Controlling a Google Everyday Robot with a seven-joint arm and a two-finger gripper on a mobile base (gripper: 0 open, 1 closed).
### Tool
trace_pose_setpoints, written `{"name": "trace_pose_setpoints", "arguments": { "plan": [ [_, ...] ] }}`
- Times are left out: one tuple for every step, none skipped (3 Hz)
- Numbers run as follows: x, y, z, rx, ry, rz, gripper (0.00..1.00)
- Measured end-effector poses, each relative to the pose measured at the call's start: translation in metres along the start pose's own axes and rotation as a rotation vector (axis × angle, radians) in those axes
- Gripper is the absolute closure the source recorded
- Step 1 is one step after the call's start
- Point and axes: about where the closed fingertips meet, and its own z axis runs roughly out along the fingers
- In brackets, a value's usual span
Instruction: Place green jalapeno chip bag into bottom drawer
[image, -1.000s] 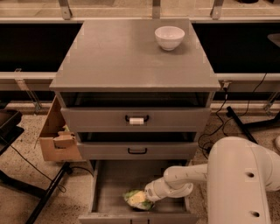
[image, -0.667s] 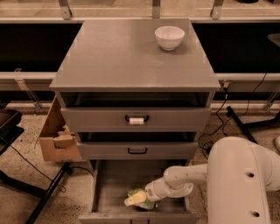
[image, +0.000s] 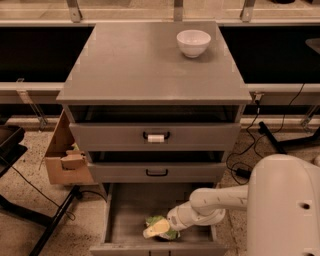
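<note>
The bottom drawer (image: 125, 215) is pulled open at the foot of the grey cabinet. The green jalapeno chip bag (image: 154, 220) lies inside it near the front, right of the middle. My gripper (image: 160, 229) reaches in from the right, low inside the drawer, right at the bag and partly covering it. The white arm (image: 215, 202) runs from the robot body at the lower right. The bag rests on the drawer floor.
A white bowl (image: 193, 43) stands on the cabinet top (image: 145, 65). The middle drawer (image: 157, 172) and upper drawer (image: 156, 137) are slightly ajar. A cardboard box (image: 62, 157) sits left of the cabinet. Cables (image: 245, 155) lie on the floor at right.
The gripper has risen a little and opened slightly wider within the bottom drawer; otherwise the scene is the same.
</note>
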Motion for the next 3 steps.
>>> {"name": "trace_pose_setpoints", "arguments": {
  "plan": [
    [0.036, 0.039, -0.070, 0.025, 0.087, -0.020, 0.00],
    [0.086, 0.079, -0.138, 0.003, 0.189, -0.008, 0.00],
    [0.124, 0.125, -0.234, -0.008, 0.224, 0.012, 0.00]
  ]
}}
